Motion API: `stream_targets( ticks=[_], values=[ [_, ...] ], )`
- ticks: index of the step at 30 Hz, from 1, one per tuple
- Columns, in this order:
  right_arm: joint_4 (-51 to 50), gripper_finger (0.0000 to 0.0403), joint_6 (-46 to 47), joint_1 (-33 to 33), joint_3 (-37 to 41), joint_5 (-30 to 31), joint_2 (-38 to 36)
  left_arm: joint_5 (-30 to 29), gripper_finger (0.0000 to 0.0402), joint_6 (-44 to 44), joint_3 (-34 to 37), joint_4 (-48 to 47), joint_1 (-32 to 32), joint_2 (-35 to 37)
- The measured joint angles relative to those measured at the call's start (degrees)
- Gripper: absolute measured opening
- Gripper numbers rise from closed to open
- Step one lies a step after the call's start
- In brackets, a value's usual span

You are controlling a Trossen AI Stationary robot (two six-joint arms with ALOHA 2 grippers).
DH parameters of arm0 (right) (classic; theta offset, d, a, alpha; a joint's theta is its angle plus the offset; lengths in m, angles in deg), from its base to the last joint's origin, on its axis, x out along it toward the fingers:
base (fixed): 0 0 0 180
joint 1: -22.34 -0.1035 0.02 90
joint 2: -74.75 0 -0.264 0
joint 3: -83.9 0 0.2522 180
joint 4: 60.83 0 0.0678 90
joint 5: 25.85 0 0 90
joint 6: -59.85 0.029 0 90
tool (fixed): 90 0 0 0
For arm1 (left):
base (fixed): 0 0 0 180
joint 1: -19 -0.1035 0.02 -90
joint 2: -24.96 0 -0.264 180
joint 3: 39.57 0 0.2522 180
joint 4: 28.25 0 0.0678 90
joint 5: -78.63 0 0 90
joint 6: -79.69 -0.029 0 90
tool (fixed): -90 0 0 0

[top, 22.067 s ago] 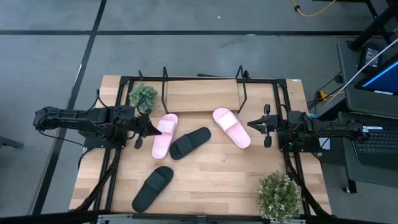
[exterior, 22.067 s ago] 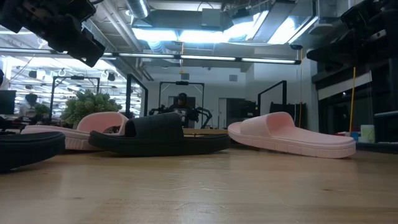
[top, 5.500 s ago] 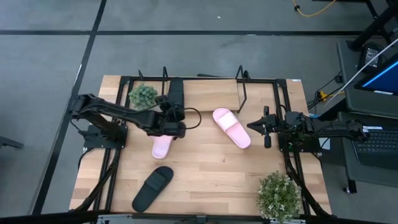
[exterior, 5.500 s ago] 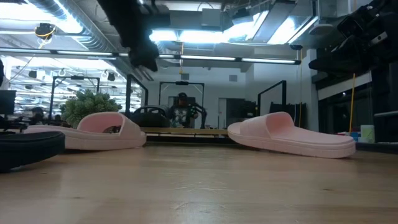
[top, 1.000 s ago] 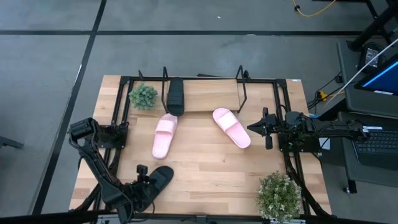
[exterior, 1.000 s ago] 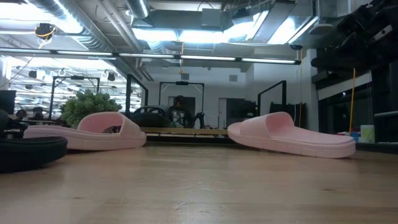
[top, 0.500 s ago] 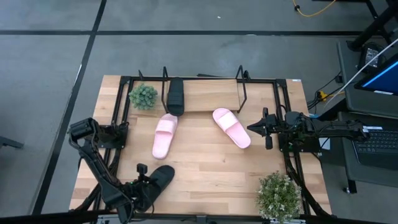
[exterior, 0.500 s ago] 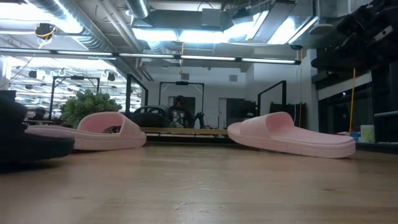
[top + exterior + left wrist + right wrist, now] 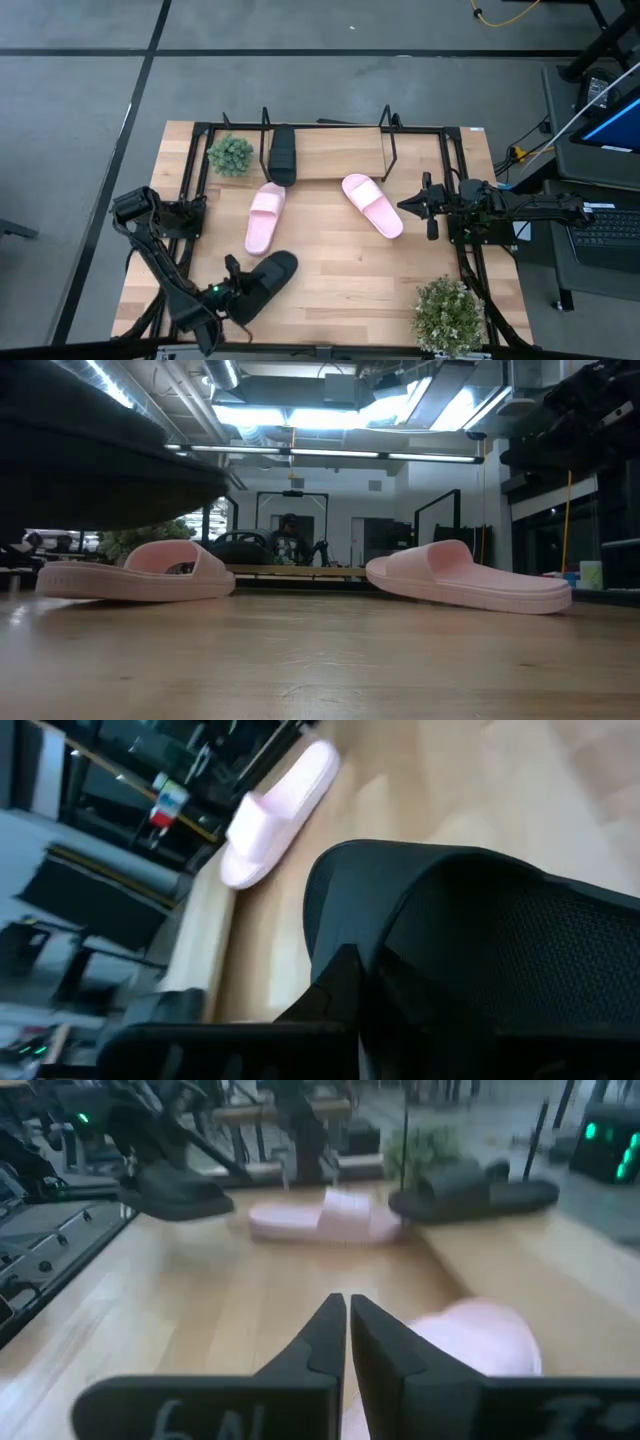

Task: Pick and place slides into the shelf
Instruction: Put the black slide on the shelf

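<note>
Black slide (image 9: 263,283) at the surface's (image 9: 340,280) near-left, clamped in the left tool (image 9: 232,292) and raised; another black slide (image 9: 282,153) sits in the shelf (image 9: 385,140) — 2 pink slides (image 9: 263,217) mid-surface. Right tool (image 9: 430,204) narrow, empty, far right.

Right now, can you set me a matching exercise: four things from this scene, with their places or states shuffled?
Things:
1. left claw
2. right claw
3. black slide
4. pink slide

States:
A. sits in the shelf
B. shut, empty, at the table's right edge
C. lies just in front of the right claw
D. shut on the other black slide

Pairs: 1-D, 2-B, 3-A, 4-C
</note>
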Motion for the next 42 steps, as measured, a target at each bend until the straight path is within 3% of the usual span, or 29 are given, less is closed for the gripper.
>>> stream_targets(
  ticks=[10, 13, 16, 20, 24, 32, 39, 42],
  values=[
    [8.3, 0.0005, -6.9, 0.0, 0.0, -2.7, 0.0, 1.5, 0.0002, -6.1, 0.0, -0.9, -11.0, 4.5],
    [7.8, 0.0012, -7.0, 0.0, 0.0, -2.9, 0.0, 2.1, 0.0002, -9.9, 0.0, 2.8, -13.6, 6.5],
    [7.1, 0.0016, -7.4, 0.0, 0.0, -2.9, 0.0, 2.7, 0.0002, -20.1, 0.0, 11.1, -15.8, 6.9],
    [6.1, 0.0009, -8.9, 0.0, 0.0, -2.9, 0.0, 10.1, 0.0002, -37.1, 0.0, 24.4, -19.4, 6.9],
    [5.8, 0.0005, -8.9, 0.0, 0.0, -2.9, 0.0, 15.9, 0.0002, -48.7, 0.0, 34.5, -23.6, 6.9],
    [4.4, 0.0022, -8.9, -0.1, 0.0, -3.1, 0.0, 29.1, 0.0002, -59.9, 0.0, 47.6, -31.5, 6.9],
    [2.5, 0.0006, -8.9, -0.1, 0.0, -3.6, 0.0, 39.1, 0.0002, -75.0, 0.0, 59.7, -37.0, 6.9],
    [2.6, 0.0004, -8.9, -0.1, 0.0, -5.7, 0.0, 47.8, 0.0002, -79.0, 0.0, 64.2, -39.9, 6.9]
  ],
)
